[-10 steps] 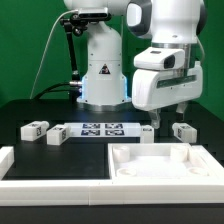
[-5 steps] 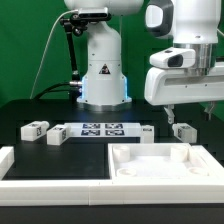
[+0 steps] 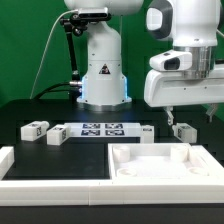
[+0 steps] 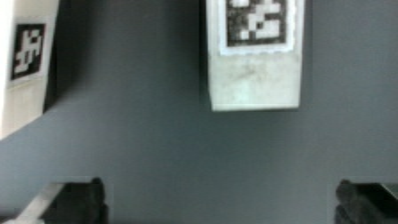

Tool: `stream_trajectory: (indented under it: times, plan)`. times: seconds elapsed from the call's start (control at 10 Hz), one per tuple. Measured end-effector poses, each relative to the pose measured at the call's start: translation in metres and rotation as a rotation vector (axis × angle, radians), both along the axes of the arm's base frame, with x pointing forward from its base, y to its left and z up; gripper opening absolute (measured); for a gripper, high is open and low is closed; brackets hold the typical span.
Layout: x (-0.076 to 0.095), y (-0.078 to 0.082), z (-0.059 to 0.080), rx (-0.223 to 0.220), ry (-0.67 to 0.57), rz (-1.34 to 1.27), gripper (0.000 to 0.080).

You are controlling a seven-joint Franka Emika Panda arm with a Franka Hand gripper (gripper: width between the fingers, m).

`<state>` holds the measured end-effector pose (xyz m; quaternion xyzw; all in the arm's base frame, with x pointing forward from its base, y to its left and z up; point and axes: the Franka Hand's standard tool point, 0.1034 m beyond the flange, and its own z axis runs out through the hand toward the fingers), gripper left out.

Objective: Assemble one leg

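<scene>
At the exterior view's left, a white part (image 3: 20, 168) is cut off by the frame edge. Behind it, two spare legs (image 3: 35, 129) (image 3: 57, 135) are laid side by side on the black table (image 3: 25, 110). The marker board (image 3: 100, 129) is seen next. A third leg (image 3: 146, 133) is placed just beyond its end. In front, the tray-shaped part (image 3: 160, 168) is set. Only its own white floor, walls and round corner sockets are seen within its rim, and every leg lies outside it. Farthest to the exterior view's right, the leg (image 3: 183, 131) (image 4: 254, 55) is found on the table, tag upward, below the gripper (image 3: 190, 114) (image 4: 222, 200) and untouched by it. The fingers (image 4: 71, 203) are spread wide and nothing is grasped.
</scene>
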<state>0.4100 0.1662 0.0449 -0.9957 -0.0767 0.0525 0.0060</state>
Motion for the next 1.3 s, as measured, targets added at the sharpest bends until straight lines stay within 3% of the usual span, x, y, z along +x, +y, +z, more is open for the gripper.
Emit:
stream_trajectory:
  times: [0.5, 1.0, 1.3]
  plan:
    - [-0.005, -0.006, -0.001, -0.076, 0.418, 0.035, 0.0649]
    - [-0.019, 0.002, -0.006, -0.198, 0.837, 0.024, 0.0649]
    - [-0.021, -0.002, -0.024, -0.197, 0.851, 0.017, 0.0649]
